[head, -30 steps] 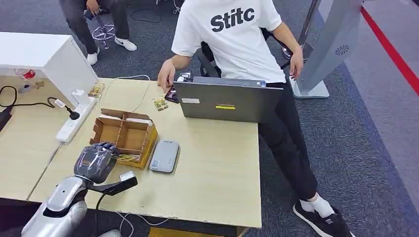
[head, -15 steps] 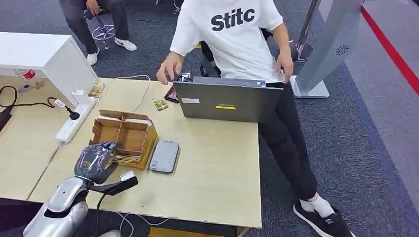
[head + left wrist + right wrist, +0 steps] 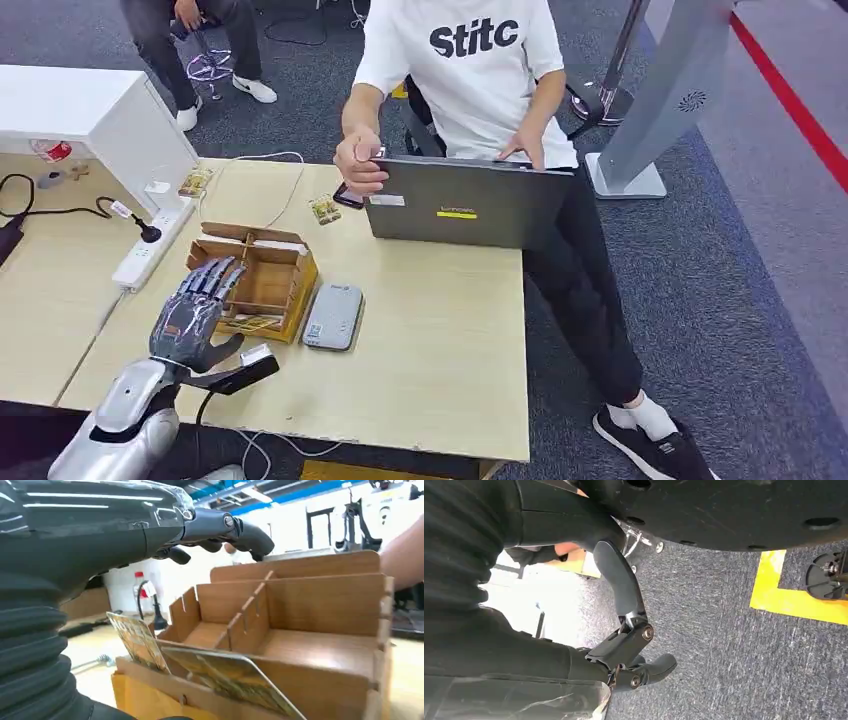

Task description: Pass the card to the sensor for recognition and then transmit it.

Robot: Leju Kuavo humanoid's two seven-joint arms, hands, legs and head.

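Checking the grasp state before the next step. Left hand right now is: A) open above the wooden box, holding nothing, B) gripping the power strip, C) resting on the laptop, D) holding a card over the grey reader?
A: the left hand hovers with fingers spread over the wooden box, and the cards sit in its front slot.

The left arm (image 3: 125, 415) is polished silver, rounded at the forearm, with a black bracket (image 3: 235, 375) at the wrist carrying a small silver block. The left hand (image 3: 195, 310) has a glossy dark-grey back and darker jointed fingers (image 3: 215, 275). Up close, its wrist wears a grey ribbed cover (image 3: 35, 655). The right hand (image 3: 624, 630) shows dark-grey linked fingers with silver pivot screws (image 3: 647, 632).
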